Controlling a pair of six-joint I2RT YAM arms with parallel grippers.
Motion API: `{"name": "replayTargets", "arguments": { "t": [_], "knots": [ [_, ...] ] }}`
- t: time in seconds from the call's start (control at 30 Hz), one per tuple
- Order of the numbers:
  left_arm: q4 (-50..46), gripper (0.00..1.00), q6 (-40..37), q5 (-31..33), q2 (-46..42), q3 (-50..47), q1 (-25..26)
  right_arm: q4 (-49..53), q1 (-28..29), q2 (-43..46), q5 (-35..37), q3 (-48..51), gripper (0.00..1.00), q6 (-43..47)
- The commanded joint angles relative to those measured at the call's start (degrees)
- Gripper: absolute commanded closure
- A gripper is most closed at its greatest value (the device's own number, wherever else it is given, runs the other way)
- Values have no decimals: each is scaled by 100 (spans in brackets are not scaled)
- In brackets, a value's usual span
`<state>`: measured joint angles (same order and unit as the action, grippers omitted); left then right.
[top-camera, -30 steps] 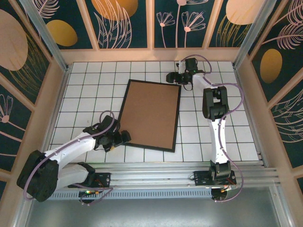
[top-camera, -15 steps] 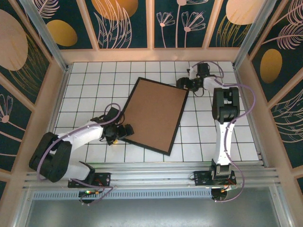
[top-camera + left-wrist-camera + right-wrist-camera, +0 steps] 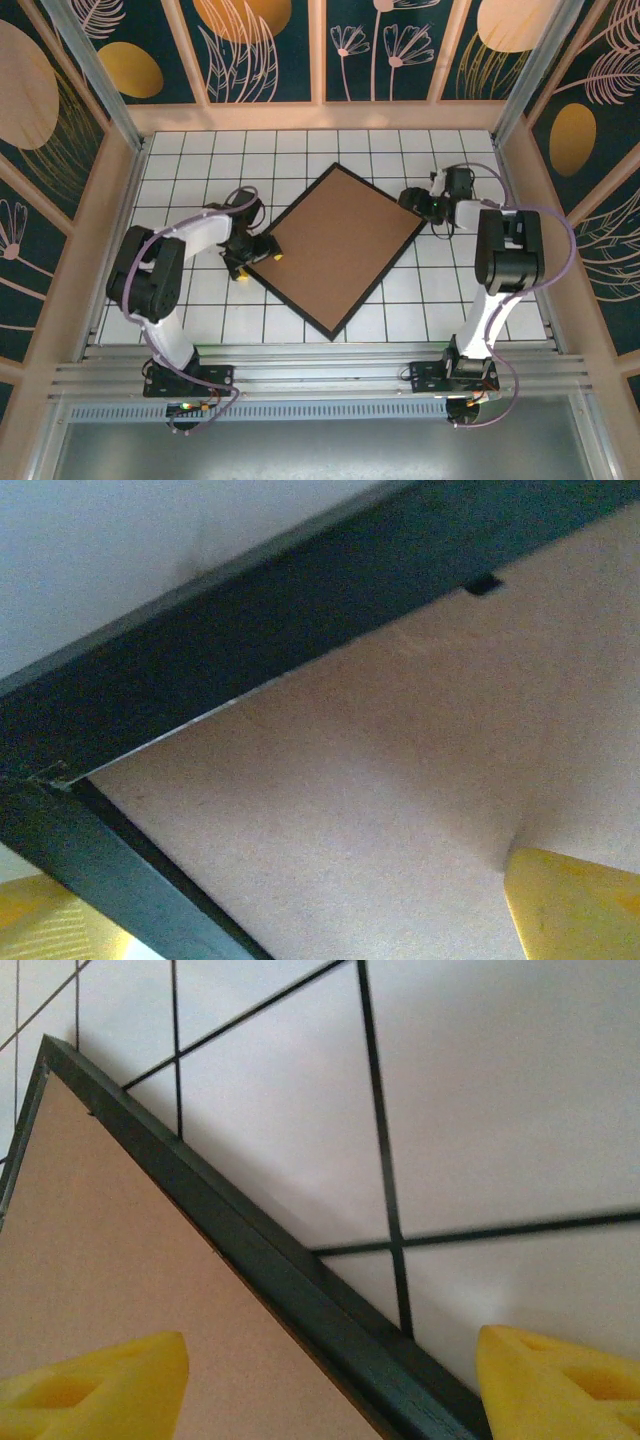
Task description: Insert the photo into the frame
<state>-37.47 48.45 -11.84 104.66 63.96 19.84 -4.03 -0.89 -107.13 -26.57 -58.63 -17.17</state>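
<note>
Judged stiff, light, slick: take the black frame (image 3: 270, 1260) by its rail at opposite corners, left gripper (image 3: 252, 262) and right gripper (image 3: 420, 203) spread wide astride them.

White arms (image 3: 195, 225), black joints, lilac cables, yellow-padded hands (image 3: 330, 1390)

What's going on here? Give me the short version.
Two robot arms are working on a thin black frame that lies flat on the tiled table. It is turned like a diamond, with a brown backing board facing up. The left gripper is at the frame's left corner and the right gripper is at its right corner. Both are open, with their yellow pads straddling the frame's edge rather than clamped on it. What lies under the board is hidden.
</note>
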Motion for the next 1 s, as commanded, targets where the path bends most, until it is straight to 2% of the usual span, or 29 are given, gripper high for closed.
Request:
{"name": "replayTargets", "arguments": {
  "t": [0.0, 0.1, 0.23, 0.43, 0.53, 0.7, 0.87, 0.97],
  "knots": [
    [3795, 7, -842, 554, 853, 876, -249, -258, 414, 366, -781, 565, 24, -979],
    [3591, 8, -940, 572, 1302, 1596, -293, -91, 420, 434, -273, 617, 22, -829],
    [3188, 7, -1144, 926, 1800, 2520, -378, 497, 412, 427, 463, 336, 21, -396],
    [2876, 7, -1261, 1305, 2189, 3247, -673, 874, 421, 637, 672, 427, 22, -140],
    [2889, 7, -1337, 1477, 2046, 3155, -741, 1000, 423, 828, 812, 462, 21, -65],
    [3144, 6, -1330, 1400, 1619, 2523, -736, 1037, 459, 891, 1210, 331, 22, -6],
    [3332, 6, -1280, 1102, 1247, 1723, -735, 754, 478, 852, 1155, 329, 21, -234],
    [3529, 7, -1141, 704, 1052, 1278, -735, 613, 445, 1084, 1381, 525, 17, -426]
  ]
}}
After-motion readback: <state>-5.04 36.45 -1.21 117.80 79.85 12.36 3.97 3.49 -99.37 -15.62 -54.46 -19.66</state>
